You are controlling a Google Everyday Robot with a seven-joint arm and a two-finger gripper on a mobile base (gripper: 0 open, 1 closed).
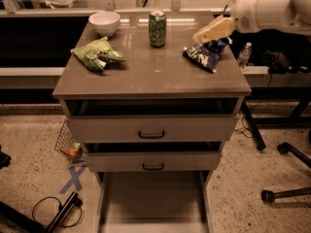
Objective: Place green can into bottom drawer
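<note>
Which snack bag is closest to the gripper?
The blue bag, on the right side of the cabinet top, right by the gripper. The green bag lies at the left, beyond the green can.

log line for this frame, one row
green can: upright on cabinet top, ungrasped | pincer: apart from can, near blue bag | bottom drawer: open

Smooth, faintly glossy cabinet top [155,74], shiny metal green can [157,29], glossy white bowl [105,23], crinkly plastic green bag [96,55], matt cream plastic gripper [204,34] just above the crinkly blue bag [203,58], matt-floored bottom drawer [153,198].
</note>
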